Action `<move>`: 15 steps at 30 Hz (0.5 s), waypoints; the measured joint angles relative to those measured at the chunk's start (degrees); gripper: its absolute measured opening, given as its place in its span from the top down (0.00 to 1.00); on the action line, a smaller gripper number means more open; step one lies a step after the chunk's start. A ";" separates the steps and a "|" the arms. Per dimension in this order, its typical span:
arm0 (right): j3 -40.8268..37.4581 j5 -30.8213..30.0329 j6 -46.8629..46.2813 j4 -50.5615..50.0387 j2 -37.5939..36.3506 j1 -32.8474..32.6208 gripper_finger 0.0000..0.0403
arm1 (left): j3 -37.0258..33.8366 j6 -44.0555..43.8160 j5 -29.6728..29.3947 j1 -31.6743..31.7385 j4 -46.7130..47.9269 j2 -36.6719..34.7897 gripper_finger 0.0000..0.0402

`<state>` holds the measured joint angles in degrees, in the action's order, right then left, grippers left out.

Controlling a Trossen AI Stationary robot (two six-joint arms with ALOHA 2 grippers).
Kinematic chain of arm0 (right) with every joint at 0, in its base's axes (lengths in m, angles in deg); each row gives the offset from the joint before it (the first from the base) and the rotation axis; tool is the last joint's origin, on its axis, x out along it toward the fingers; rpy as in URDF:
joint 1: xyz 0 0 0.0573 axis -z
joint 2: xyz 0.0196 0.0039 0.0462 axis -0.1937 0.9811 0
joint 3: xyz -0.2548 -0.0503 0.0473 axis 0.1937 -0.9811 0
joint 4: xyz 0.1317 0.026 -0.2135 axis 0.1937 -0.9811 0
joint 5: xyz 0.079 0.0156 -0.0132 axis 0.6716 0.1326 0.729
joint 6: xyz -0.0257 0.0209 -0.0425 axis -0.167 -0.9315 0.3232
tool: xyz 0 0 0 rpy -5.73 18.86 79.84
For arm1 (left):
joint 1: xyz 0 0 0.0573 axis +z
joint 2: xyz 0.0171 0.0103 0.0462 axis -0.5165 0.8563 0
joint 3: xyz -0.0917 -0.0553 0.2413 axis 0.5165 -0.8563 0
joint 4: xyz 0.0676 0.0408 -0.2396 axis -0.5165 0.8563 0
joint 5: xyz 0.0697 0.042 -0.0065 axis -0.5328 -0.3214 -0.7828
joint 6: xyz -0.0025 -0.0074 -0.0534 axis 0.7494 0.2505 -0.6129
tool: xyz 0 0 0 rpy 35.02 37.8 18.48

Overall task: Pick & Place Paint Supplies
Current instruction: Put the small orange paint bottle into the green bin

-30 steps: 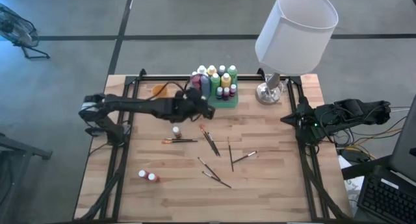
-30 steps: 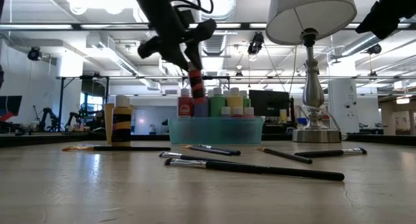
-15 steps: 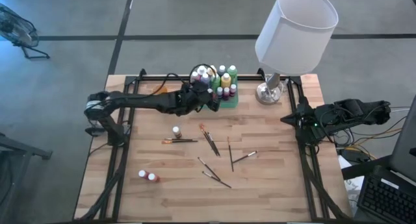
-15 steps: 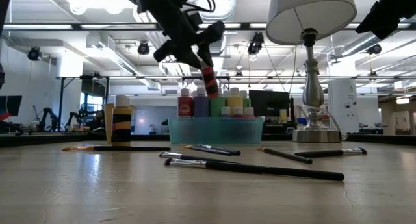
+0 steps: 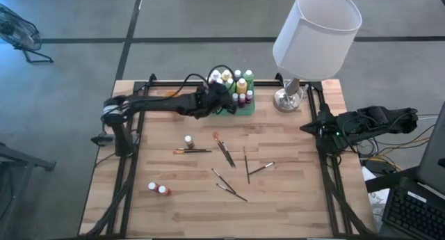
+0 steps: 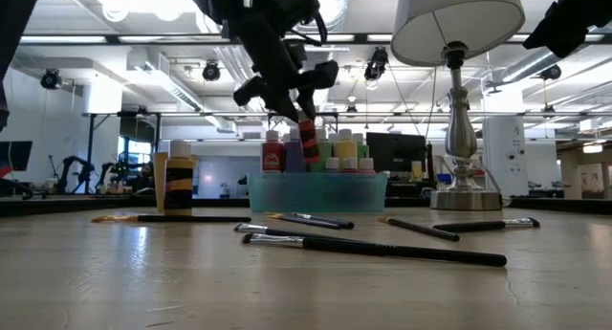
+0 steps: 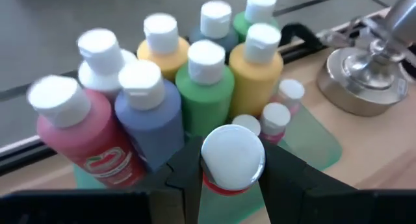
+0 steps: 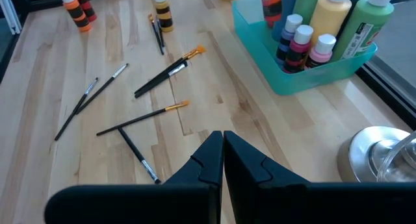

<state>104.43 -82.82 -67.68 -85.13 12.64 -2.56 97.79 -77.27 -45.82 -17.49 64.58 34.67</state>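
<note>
The pale butcher-block wooden table [image 5: 299,198] is smooth with a soft satin sheen and visible plank seams, and the translucent green plastic tray [image 8: 273,71] on it looks glossy. In that tray stand smooth plastic paint bottles [image 7: 208,87] with matt white plastic caps, one red with a glossy printed label [image 7: 107,165], while the matt black plastic fingers of the left gripper [image 7: 233,175] clamp a small red-banded bottle with a smooth white cap [image 7: 233,156]. Beside the tray the brushed silver metal lamp base [image 7: 374,71] shines under a matt white cloth-like lampshade [image 5: 318,33], and the thin paintbrushes with glossy dark handles [image 8: 162,74] lie on the wood in front of the tray.
</note>
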 joint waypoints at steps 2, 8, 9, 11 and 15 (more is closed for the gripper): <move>0.00 0.01 0.00 -0.01 0.00 0.00 0.98 | 0.22 -0.11 1.55 0.70 -0.17 1.02 0.69; 0.00 0.01 0.00 0.00 0.00 -0.01 0.98 | 0.41 -0.27 2.34 1.92 -0.48 3.44 0.69; 0.00 0.01 0.00 0.00 0.02 0.01 0.98 | 0.41 -0.27 2.34 2.12 -0.50 3.58 0.69; 0.00 0.01 0.00 -0.01 0.00 0.01 0.98 | 0.41 -0.27 2.30 2.47 -1.22 4.11 0.69; 0.00 0.01 0.00 -0.01 0.00 0.00 0.98 | 0.42 -0.11 2.28 3.12 -2.69 5.37 0.69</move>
<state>104.43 -82.82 -67.68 -85.14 12.64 -2.56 98.21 -77.38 -43.54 -14.37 61.89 40.04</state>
